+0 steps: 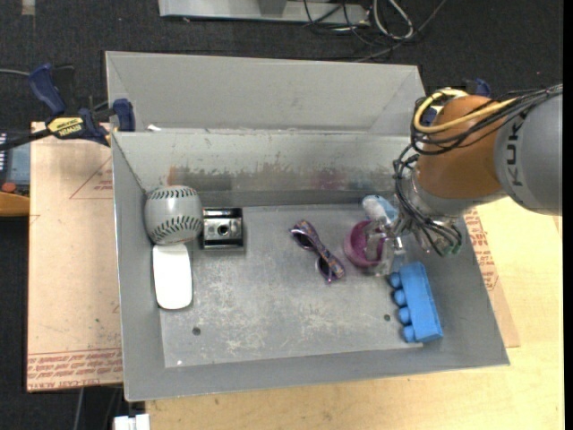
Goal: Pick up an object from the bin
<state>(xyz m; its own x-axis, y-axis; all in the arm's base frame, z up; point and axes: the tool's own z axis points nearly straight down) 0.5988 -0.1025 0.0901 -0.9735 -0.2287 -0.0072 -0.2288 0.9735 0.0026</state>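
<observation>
**Claw low at the bin's right end, beside a purple cup-like thing**

The arm (461, 155) reaches in over the right wall of the bin (286, 334), and its claw (387, 247) hangs low near the right end of the floor, close to the back wall. Right beside it, on the side toward the bin's middle, sits a small round purple thing (360, 245), cup-like in shape. The two look to be touching or nearly so, but wrist and cables hide the join. I cannot tell whether the claw is spread, pressed together or pinching anything.

A blue studded block (418, 305) lies just toward the front edge from the claw, along the right wall. Purple sunglasses (318, 251) lie flat near the middle of the floor.

A grey ball (174, 214), a small black box (222, 228) and a white oval piece (173, 277) are grouped by the left wall, well apart from the claw.

Judging by this placing, the purple thing is the likely pick. It sits close among its neighbours, which leaves little room around it, though nothing is lifted yet.
</observation>
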